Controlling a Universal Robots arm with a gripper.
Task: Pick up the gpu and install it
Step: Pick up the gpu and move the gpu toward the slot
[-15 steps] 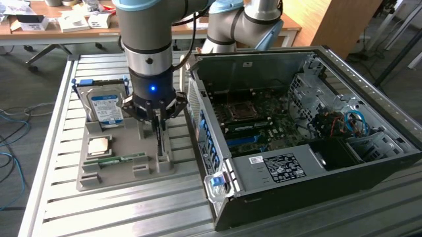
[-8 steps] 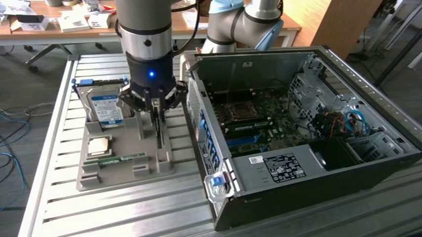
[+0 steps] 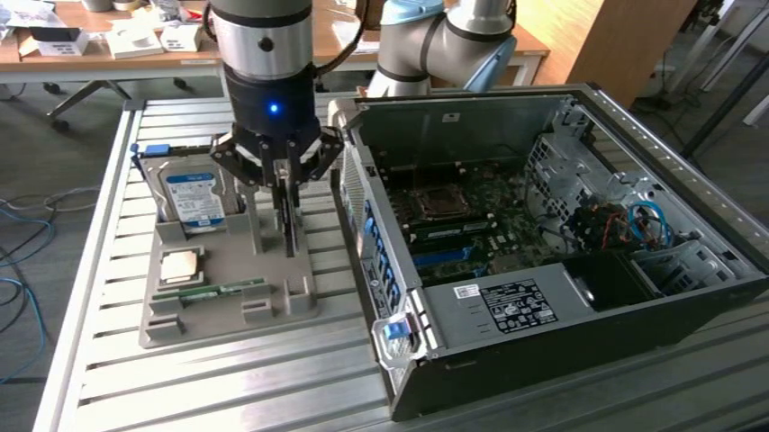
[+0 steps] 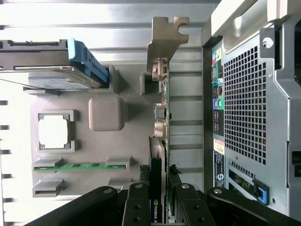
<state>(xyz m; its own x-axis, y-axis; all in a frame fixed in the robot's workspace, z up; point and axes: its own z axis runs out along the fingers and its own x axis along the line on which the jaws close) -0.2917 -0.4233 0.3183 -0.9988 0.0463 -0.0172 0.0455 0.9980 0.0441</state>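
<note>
The gpu (image 3: 287, 220) stands edge-on, a thin dark card, over the grey parts holder (image 3: 229, 317) in the exterior view's left half. My gripper (image 3: 284, 180) comes straight down on its upper edge. In the wrist view the gpu (image 4: 160, 117) runs away from the camera along the holder (image 4: 107, 113) and ends in a metal bracket (image 4: 164, 40). The gripper (image 4: 159, 209) is shut on the card, with a black finger (image 4: 136, 207) against each side. Whether the card's lower edge still sits in the holder's slot, I cannot tell.
An open computer case (image 3: 456, 117) lies to the exterior view's right, motherboard (image 3: 469, 216) exposed; its perforated rear panel (image 4: 244, 94) is close beside the card. The holder also carries a silver hard drive (image 3: 193, 198), a square processor (image 3: 180, 264) and a green memory stick (image 3: 222, 292). All stand on a slatted metal table (image 3: 240, 382).
</note>
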